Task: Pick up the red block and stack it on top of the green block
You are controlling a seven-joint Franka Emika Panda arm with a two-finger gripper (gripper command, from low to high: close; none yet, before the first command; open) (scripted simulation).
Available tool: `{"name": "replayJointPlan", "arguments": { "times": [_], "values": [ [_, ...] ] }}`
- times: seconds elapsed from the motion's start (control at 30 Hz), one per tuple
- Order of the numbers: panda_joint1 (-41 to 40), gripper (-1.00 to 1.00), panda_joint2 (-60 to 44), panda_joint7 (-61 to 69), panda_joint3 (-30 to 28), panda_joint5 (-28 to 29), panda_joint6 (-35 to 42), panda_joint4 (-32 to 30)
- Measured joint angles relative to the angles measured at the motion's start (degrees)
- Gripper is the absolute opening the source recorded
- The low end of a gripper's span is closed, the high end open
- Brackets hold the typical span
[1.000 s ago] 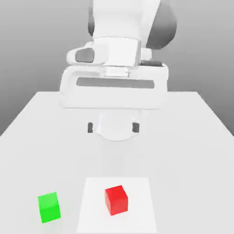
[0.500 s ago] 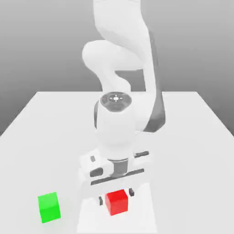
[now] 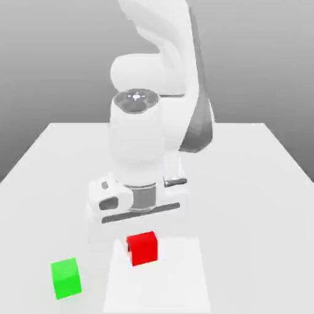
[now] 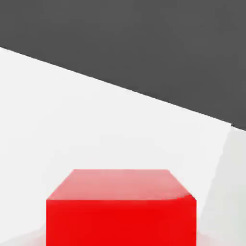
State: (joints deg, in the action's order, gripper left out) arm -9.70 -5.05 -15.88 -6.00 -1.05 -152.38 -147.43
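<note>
The red block hangs a little above the white table, held under the hand of the white arm. My gripper is shut on it from above, and the wide hand body covers most of the fingers. In the hand view the red block sits close up, with its top face and one side face showing. The green block rests on the table near the front edge, towards the exterior view's left of the red block and lower than it. The two blocks are apart.
A paler square patch marks the table below and to the exterior view's right of the red block. The arm's bulky links rise over the middle of the table. Behind the table's far edge is a grey backdrop.
The hand came down onto the red block and closed on it. It has since risen and shifted towards the exterior view's left with the block. The green block stayed put.
</note>
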Motion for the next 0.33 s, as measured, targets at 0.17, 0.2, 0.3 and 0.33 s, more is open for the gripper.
{"name": "replayJointPlan", "arguments": {
  "times": [0.17,0.2,0.3,0.33],
  "values": [
    [-5.4,-1.00,-6.0,6.5,-1.4,-2.3,-2.3,3.7],
    [-5.8,-1.00,-8.1,7.1,-1.0,-3.0,-4.1,3.9],
    [-6.1,1.00,-9.5,7.5,-0.7,-3.5,-5.4,4.0],
    [-6.1,1.00,-9.5,7.5,-0.7,-3.5,-5.4,4.0]
  ]
}}
